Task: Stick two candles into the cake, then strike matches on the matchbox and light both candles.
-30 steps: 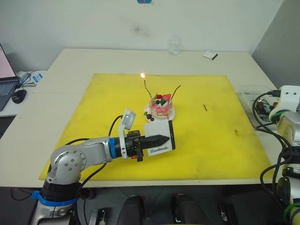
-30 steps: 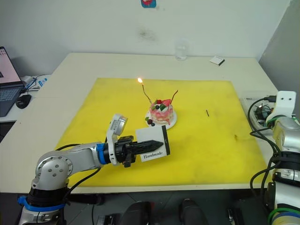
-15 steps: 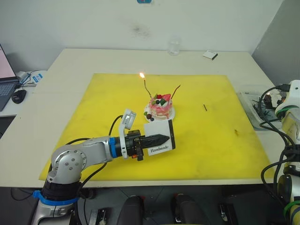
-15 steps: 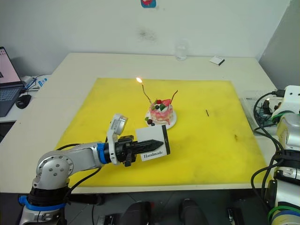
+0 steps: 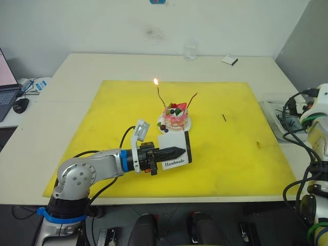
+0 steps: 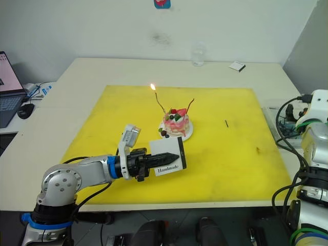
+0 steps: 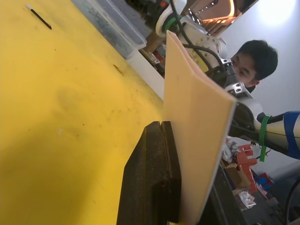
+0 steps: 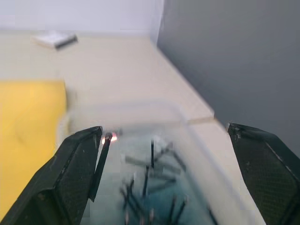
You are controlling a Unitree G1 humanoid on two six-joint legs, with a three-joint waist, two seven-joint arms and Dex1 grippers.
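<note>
The left tool is clamped on the matchbox, holding it upright just above the yellow mat, with the word "Handmade" facing the camera and the black striking strip along the edge that points away from the arm. In the left wrist view the box stands edge-on as a pale slab pressed against the black fingers. Just behind the box sits the cake on its small white plate, near the middle of the mat. Both candles stand in the cake: the darker candle rises on the cake's left and carries a small flame at its tip, while the red candle leans out on the cake's right with no flame.

A single match lies on the mat to the right of the cake, well apart from it. The right tool is spread wide over a clear tray of dark sticks at the table's right edge. A thin match with a glowing tip rests against its inner left finger; whether it is held there I cannot tell.

At the far side of the table stand a clear glass and a small white box. A person's head appears in the left wrist view beyond the table.
</note>
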